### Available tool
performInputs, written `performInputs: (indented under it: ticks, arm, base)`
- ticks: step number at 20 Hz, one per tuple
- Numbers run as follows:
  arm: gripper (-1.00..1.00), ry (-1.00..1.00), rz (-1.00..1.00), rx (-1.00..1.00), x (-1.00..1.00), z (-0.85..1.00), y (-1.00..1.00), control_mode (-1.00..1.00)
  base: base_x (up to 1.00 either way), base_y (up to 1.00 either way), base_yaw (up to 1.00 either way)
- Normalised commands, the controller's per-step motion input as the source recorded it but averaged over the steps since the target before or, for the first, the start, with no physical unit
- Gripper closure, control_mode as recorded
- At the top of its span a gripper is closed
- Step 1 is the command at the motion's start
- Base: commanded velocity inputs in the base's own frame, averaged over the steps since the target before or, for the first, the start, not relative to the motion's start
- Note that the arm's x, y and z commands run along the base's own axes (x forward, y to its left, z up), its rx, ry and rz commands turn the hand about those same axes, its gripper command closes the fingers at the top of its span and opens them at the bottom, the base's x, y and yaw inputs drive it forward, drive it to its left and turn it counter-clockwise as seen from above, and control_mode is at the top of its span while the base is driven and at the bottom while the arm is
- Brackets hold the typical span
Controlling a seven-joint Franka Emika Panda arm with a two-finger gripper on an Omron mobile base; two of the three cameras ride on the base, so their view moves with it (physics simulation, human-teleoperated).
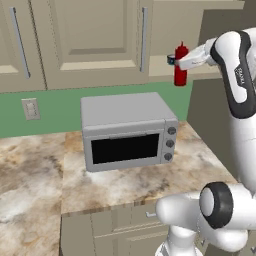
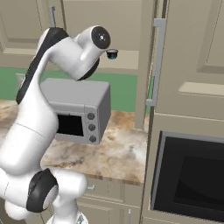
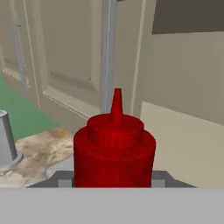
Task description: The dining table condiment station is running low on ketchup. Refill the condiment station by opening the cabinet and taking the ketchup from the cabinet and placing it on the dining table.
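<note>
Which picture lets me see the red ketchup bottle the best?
The hand view: the ketchup sits close up, with nozzle and ribbed cap clear. The left base view shows it small, upright in the gripper, in the air above the microwave. In the right base view the arm hides it.

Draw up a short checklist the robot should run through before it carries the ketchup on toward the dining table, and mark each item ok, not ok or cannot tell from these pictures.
1. Ketchup is in the hand: ok; the left base view shows the bottle at the hand, in the air.
2. Bottle upright: ok; its nozzle points up in the left base view.
3. Bottle is out of the cabinet: ok; it hangs in front of the cabinet fronts.
4. Clear of the microwave: ok; the bottle is above it and to its right.
5. Firmness of grip: cannot tell; the fingers are hidden behind the bottle in the hand view.
6. Dining table free for placing: cannot tell.
</note>
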Motion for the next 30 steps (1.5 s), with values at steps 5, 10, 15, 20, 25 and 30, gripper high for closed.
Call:
performInputs:
  ticks: [5,10,15,20,25,30]
  arm:
    - [1.00,0.02,-0.34,0.00,-1.00,0.00,0.09,-1.00]
    - [1.00,0.02,-0.38,0.00,-1.00,0.00,0.00,-1.00]
    - [1.00,0.03,-0.36,0.00,-1.00,0.00,0.00,-1.00]
    - [1.00,0.06,-0.28,0.00,-1.00,0.00,0.00,-1.00]
    - [1.00,0.07,-0.20,0.00,-0.95,0.00,0.00,-1.00]
    - [1.00,0.07,-0.06,0.01,-0.52,0.00,-0.17,-1.00]
  base:
    - [0.00,0.00,0.00]
    - [0.00,0.00,0.00]
    - [0.00,0.00,0.00]
    - [0.00,0.00,0.00]
    - [0.00,0.00,0.00]
    - [0.00,0.00,0.00]
